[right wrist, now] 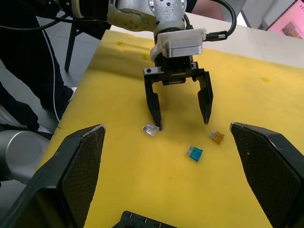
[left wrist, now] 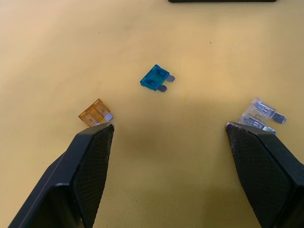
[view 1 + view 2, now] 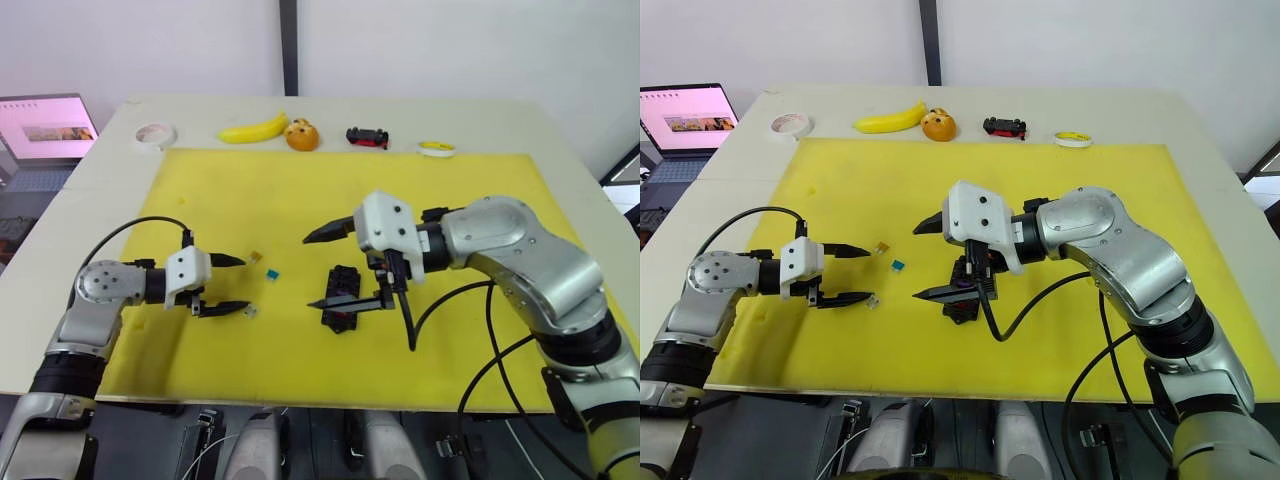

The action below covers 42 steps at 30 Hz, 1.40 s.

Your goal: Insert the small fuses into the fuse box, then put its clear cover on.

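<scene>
Three small fuses lie on the yellow mat [image 3: 300, 190]: a brown one [image 2: 96, 112], a teal one [image 2: 155, 78] and a clear grey-white one [image 2: 261, 115]. My left gripper [image 3: 240, 283] hovers open just left of them, its fingertips [image 2: 97, 137] close to the brown and clear fuses, holding nothing. The black fuse box [image 3: 345, 288] lies right of the fuses. My right gripper [image 3: 308, 272] is open above the box's left side, pointing at the left gripper and partly covering the box. The clear cover is out of view.
Along the table's far edge lie a tape roll [image 3: 155, 134], a banana [image 3: 253, 129], an orange fruit [image 3: 302, 135], a black-and-red toy car [image 3: 367, 137] and a small yellow-white lid [image 3: 436, 148]. A laptop [image 3: 45, 125] stands off the table's left.
</scene>
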Motion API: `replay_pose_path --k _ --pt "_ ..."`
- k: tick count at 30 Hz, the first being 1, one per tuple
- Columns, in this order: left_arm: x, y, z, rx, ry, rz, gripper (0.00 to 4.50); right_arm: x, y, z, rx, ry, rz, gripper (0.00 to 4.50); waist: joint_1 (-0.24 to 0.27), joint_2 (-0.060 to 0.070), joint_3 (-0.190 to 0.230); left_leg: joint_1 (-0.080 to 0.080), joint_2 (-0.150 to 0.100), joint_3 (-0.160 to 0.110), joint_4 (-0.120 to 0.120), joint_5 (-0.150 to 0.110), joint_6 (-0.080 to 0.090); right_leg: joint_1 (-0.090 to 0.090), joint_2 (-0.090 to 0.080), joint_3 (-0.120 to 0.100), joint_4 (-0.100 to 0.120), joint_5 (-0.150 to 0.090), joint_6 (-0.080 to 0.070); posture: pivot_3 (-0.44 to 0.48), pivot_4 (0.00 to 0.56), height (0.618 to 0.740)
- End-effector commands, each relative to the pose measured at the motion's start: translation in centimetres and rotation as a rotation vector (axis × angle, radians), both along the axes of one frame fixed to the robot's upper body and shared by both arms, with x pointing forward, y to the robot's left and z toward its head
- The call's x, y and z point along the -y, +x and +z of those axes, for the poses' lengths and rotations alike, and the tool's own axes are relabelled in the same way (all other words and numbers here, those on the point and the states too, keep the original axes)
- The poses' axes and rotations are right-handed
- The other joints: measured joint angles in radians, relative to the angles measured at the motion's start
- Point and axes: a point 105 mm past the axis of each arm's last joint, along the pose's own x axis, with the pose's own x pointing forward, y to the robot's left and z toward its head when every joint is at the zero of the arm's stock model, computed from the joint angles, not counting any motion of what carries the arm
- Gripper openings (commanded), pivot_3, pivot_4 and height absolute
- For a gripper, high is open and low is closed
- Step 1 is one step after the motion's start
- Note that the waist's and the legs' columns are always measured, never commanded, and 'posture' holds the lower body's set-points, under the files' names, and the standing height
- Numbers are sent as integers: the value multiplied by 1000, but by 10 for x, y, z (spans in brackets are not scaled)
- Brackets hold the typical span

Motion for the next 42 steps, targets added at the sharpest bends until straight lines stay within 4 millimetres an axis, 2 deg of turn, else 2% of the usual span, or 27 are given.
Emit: replay_pose_path --k 1,5,7,12,17,21,29,42 --pt "-12 -4 11 -11 1 21 3940 -3 -5 7 44 1 25 4500 0 0 0 0 0 0 0 0 0 0 0 0 0 0 0 0 150 737" --pt "-26 -10 19 -90 -44 81 3940 -2 -5 7 44 -3 23 4500 -5 0 0 1 1 0 0 0 0 0 0 0 1 0 0 0 150 737" --pt "-31 -20 25 -294 -158 154 3940 -2 -5 6 42 0 26 4500 -4 0 0 1 1 -1 0 0 0 0 1 0 2 0 0 0 150 737" --pt "-16 -60 42 -832 -437 211 3940 -4 -5 4 41 3 30 4500 -2 0 0 1 1 -1 0 0 0 0 0 1 3 -1 1 0 150 737" --pt "-9 -73 47 -1111 -592 258 3940 -4 -5 3 39 6 30 4500 -3 0 0 2 0 -1 0 0 0 0 0 2 3 -2 2 0 150 737" --pt "-6 -83 39 -1255 -639 294 3940 -4 -5 2 39 8 26 4500 -3 0 0 2 0 -1 0 0 0 0 0 3 4 -2 2 0 150 737" --pt "-1 -85 13 -1375 -661 393 3940 -4 -5 3 41 8 21 4500 -1 -1 0 2 0 -1 0 0 0 0 -1 4 5 -2 1 0 150 737" --pt "9 -55 -6 -1370 -787 525 3940 -5 -5 5 47 9 19 4500 7 -1 -1 9 -2 -2 0 0 -1 7 -3 4 4 -2 1 0 150 737"
